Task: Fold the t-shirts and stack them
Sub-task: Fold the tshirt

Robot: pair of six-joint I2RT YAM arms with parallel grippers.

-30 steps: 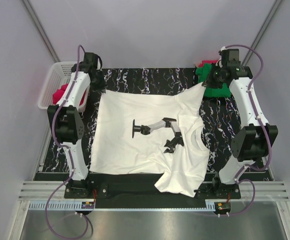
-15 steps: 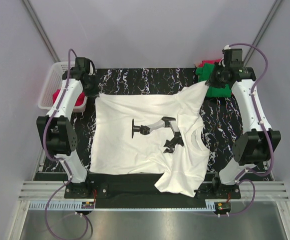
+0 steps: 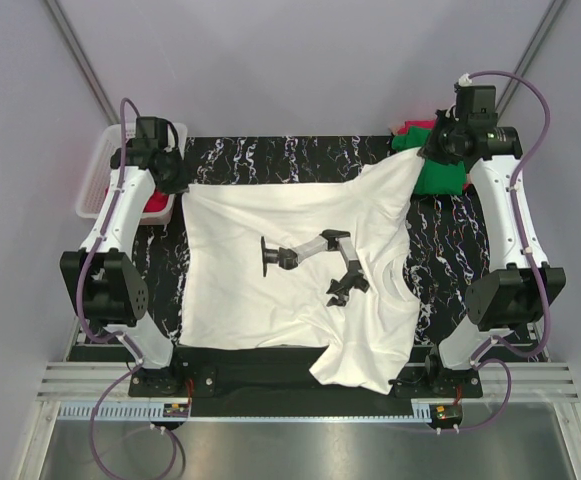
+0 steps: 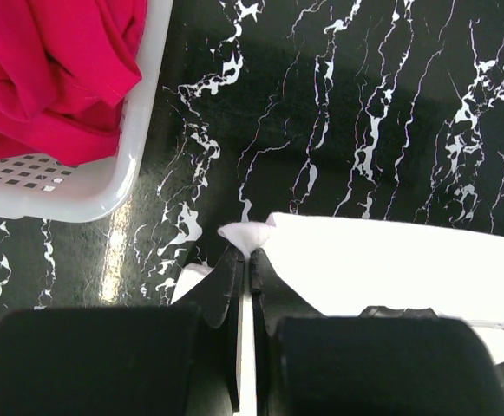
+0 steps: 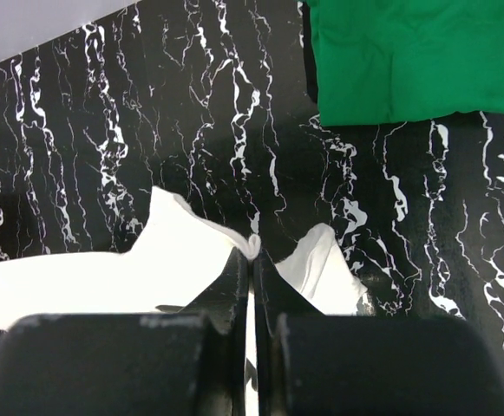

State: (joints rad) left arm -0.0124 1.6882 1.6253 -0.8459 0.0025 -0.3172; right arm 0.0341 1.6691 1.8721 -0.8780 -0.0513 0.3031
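Note:
A white t-shirt (image 3: 235, 300) with a dark printed figure lies spread on the black marble table (image 3: 270, 155), its near right part rumpled over the front edge. My left gripper (image 3: 177, 184) is shut on its far left corner, and the pinched white cloth (image 4: 245, 236) shows between the tips of the left gripper (image 4: 245, 253). My right gripper (image 3: 423, 156) is shut on the far right corner, lifting a peak of white cloth (image 5: 178, 256) at the right gripper's tips (image 5: 252, 257). A folded green t-shirt (image 3: 440, 178) (image 5: 408, 56) lies at the back right. The pinkish-red t-shirt (image 4: 52, 69) sits crumpled in a basket.
The white plastic basket (image 3: 92, 188) (image 4: 121, 178) stands on the table's back left corner, close to my left gripper. A bit of red cloth (image 3: 417, 126) peeks out behind the green shirt. Grey walls enclose the table.
Both grippers have drawn apart along the back edge, left going left, right going right and back. The white shirt's far edge is pulled wider and straighter.

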